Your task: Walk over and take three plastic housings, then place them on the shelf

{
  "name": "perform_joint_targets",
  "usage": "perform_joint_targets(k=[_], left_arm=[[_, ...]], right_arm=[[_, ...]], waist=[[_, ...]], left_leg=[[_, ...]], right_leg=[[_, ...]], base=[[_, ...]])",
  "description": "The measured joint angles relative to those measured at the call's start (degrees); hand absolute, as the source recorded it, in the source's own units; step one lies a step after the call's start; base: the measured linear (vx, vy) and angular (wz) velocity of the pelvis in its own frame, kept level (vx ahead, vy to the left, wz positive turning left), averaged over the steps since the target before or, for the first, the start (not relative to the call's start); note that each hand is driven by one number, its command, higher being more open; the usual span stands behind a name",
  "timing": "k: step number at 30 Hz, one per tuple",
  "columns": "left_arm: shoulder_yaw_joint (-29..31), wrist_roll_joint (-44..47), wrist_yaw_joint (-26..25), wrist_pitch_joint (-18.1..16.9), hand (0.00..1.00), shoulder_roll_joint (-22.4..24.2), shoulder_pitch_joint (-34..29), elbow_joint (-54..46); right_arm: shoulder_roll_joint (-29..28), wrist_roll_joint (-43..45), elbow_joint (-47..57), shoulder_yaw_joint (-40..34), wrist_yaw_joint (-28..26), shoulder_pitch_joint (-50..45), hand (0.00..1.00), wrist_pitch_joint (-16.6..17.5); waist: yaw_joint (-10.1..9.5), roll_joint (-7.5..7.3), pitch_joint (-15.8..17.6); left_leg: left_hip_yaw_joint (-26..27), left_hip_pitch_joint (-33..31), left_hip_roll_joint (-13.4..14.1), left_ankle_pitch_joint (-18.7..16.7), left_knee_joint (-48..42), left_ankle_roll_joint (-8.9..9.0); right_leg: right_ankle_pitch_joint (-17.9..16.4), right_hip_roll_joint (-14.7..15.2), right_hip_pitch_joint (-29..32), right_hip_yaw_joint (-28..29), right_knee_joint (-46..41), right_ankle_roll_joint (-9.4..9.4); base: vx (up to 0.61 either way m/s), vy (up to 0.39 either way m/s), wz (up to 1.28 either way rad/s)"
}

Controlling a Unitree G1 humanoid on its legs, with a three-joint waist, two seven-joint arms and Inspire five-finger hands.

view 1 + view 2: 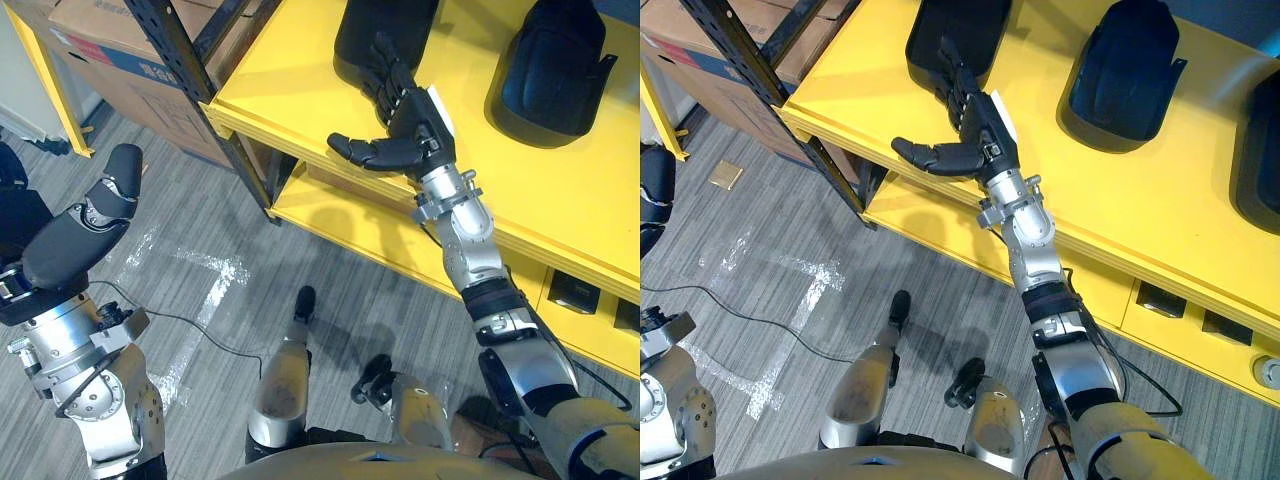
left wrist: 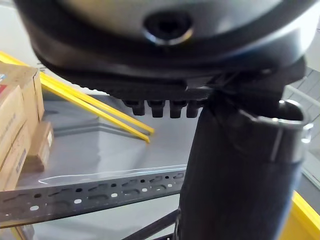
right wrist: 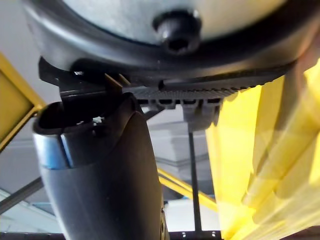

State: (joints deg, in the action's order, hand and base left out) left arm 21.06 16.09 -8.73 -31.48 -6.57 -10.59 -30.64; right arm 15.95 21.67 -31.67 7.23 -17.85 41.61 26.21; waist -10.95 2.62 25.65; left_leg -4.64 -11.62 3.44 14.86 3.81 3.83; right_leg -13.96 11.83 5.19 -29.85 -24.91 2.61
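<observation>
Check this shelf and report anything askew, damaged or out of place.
Nothing stands out. The black housings lie apart on the yellow shelf, none visibly damaged. The right hand is open by the leftmost housing; the left hand is open, away from the shelf.

Bright yellow shelf (image 1: 300,70), plain, unpatterned. Black moulded plastic housings (image 1: 1130,75), faint sheen. Right hand (image 1: 412,125) black, white patch on its back. Grey wood-grain floor (image 1: 200,210), scuffed white tape marks (image 1: 215,265). Brown cardboard boxes (image 1: 105,35), blue band. Black perforated steel upright (image 1: 170,50).
</observation>
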Motion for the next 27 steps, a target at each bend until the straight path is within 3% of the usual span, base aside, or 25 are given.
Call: perform_joint_targets(k=[7, 8, 14, 20, 27], left_arm=[[0.0, 0.0, 0.7, 0.0, 1.0, 0.2, -0.1, 0.0], [0.0, 0.0, 0.7, 0.0, 1.0, 0.7, -0.4, -0.5], [-0.8, 0.0, 0.4, 0.2, 1.0, 1.7, -0.9, -1.6], [-4.6, -0.4, 0.9, 2.0, 1.0, 1.8, -2.9, -1.4], [-9.5, 1.9, 8.7, 8.4, 1.0, 3.0, -2.9, 0.3]], right_arm=[[0.1, 0.1, 3.1, 0.0, -2.0, -2.4, 1.0, -0.5], [0.1, 0.1, 9.7, 0.1, -2.7, -7.0, 1.0, -1.5], [-0.2, 0.0, 27.2, 0.3, -4.9, -18.7, 1.0, -4.7], [-2.6, 1.2, 39.5, -0.1, -5.0, -33.0, 1.0, -6.4], [-4.2, 1.1, 43.8, -4.9, 2.8, -37.0, 1.0, -6.2]], waist=[[0.08, 0.02, 0.0], [0.11, -0.02, 0.0], [1.25, -0.68, -0.4], [4.08, -5.04, -7.6], [6.36, -4.1, -11.5]], left_leg=[[0.1, -0.1, 0.0, -0.5, -0.6, 0.1], [0.5, -0.1, 0.1, -0.6, -0.6, -0.13], [3.0, 1.3, 0.2, -0.7, -0.5, -0.52], [7.3, 6.1, 0.8, -3.2, 0.9, -0.67], [11.3, 9.3, 1.1, -4.4, 1.0, -1.05]], right_leg=[[-0.1, 0.0, -0.2, 0.0, 0.3, 0.05], [0.0, -0.1, -0.3, 0.2, 0.7, 0.19], [1.6, -1.0, -1.3, 2.0, 3.2, 1.28], [4.5, -2.7, -5.8, 5.9, 10.5, 2.2], [7.4, -3.5, -8.9, 8.9, 15.5, 2.74]], base=[[0.0, -0.009, 0.0], [0.03, -0.025, -0.05], [0.05, -0.026, -0.18], [0.1, -0.027, -0.36], [0.02, -0.001, -0.28]])
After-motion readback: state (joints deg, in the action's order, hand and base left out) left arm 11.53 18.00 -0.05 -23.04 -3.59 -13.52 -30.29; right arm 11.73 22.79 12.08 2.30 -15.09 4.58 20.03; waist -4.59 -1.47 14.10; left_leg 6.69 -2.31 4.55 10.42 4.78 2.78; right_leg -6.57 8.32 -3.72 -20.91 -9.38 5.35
